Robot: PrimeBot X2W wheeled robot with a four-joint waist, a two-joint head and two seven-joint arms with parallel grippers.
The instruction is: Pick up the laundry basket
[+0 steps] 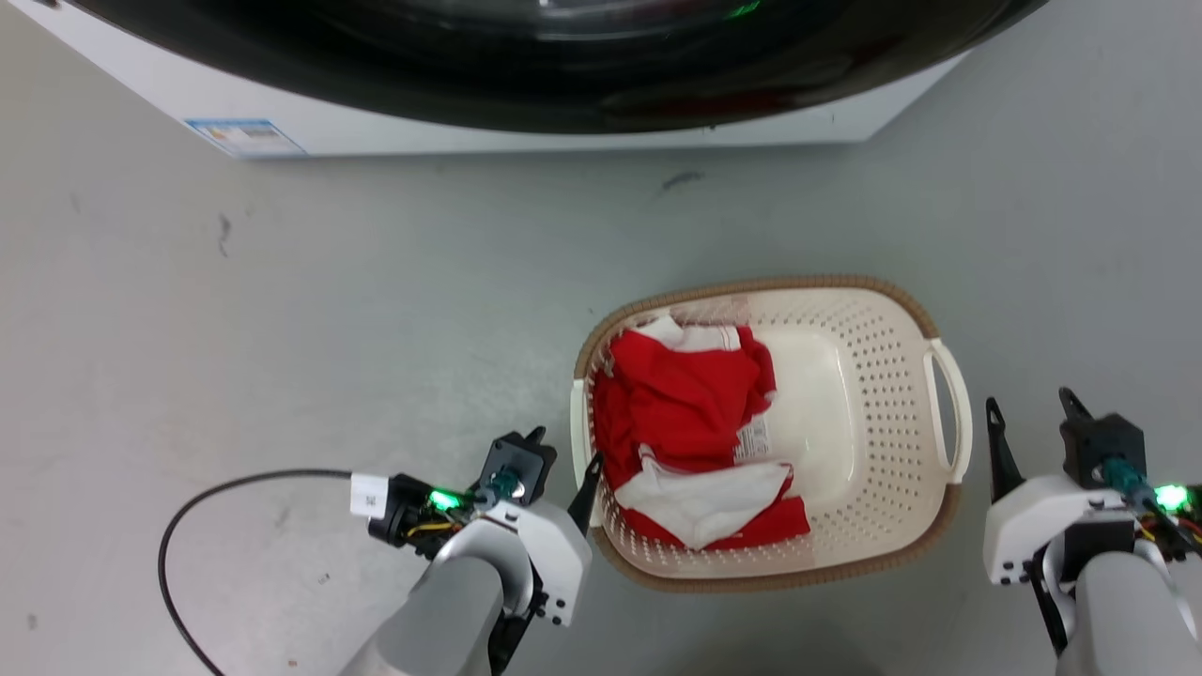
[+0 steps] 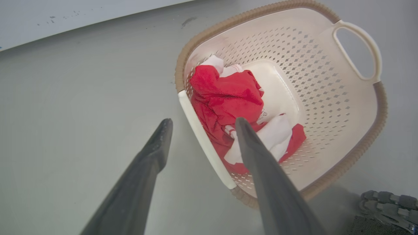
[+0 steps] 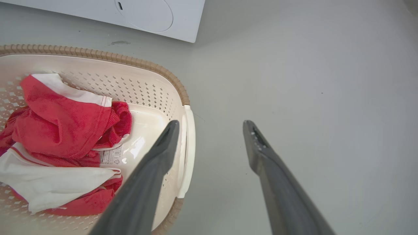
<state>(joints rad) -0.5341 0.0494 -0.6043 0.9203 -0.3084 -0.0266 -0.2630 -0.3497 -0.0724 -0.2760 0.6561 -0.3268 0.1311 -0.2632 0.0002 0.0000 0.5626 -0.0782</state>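
Cream-white laundry basket [image 1: 883, 394] sits on the floor [image 1: 376, 310] between both arms, long axis left to right, one handle toward each. Left gripper [image 1: 563, 460] spread, lined up astride the left handle [image 2: 202, 140]. Right gripper [image 1: 1028, 404] spread, just outside the right handle [image 3: 188, 153]. Left looks nearer.

Nothing is reading clearly: the care tag [image 3: 112, 157] on the red garment [image 3: 65, 127] is showing tiny print and a triangle; the washer's [image 1: 563, 131] sticker [image 1: 246, 137] is blurring.
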